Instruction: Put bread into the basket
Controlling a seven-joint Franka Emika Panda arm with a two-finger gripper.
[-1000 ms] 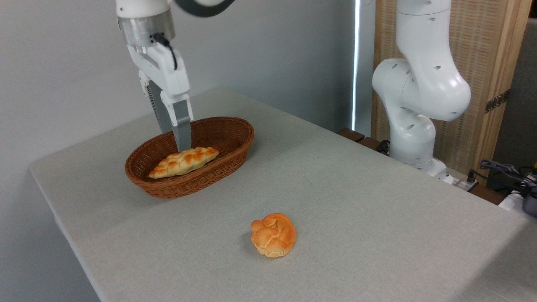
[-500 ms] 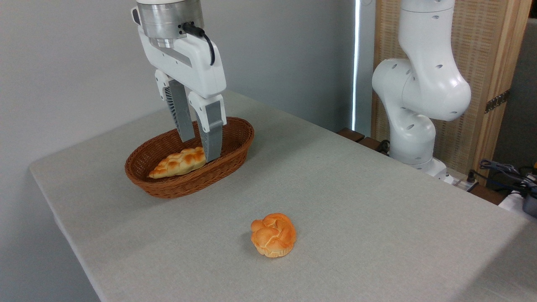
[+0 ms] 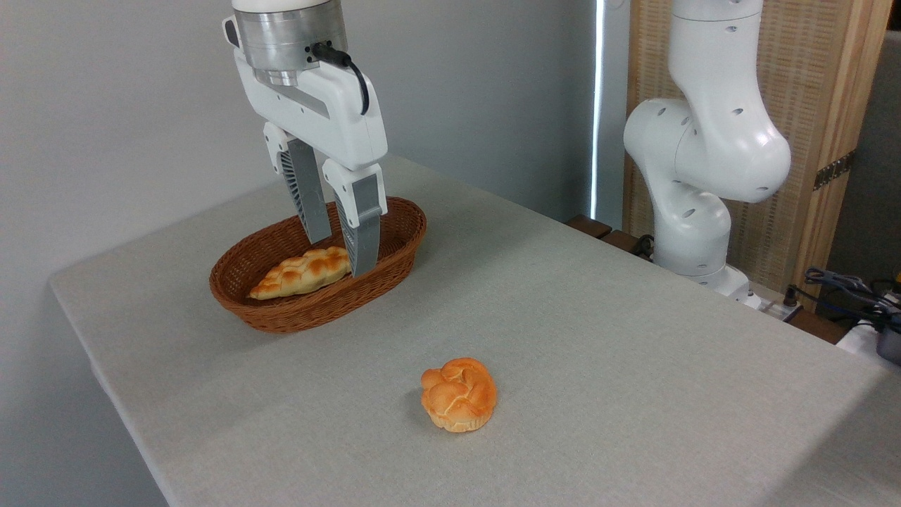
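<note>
Swung round and lifted slightly, two-finger hand point(image 3: 341, 255) with jaws apart, empty; left the long golden braided bread point(image 3: 299, 272) lying below and left of it inside the oval reddish-brown wicker basket point(image 3: 394, 260); placing judged done, only withdrawal left

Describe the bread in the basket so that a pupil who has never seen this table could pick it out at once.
On the grey table, find the oval brown wicker basket at the far left, under the gripper. The bread lies inside it. It is long, pointed and braided, golden-yellow with browned bumps, unlike the round orange bun on the bare table.
</note>
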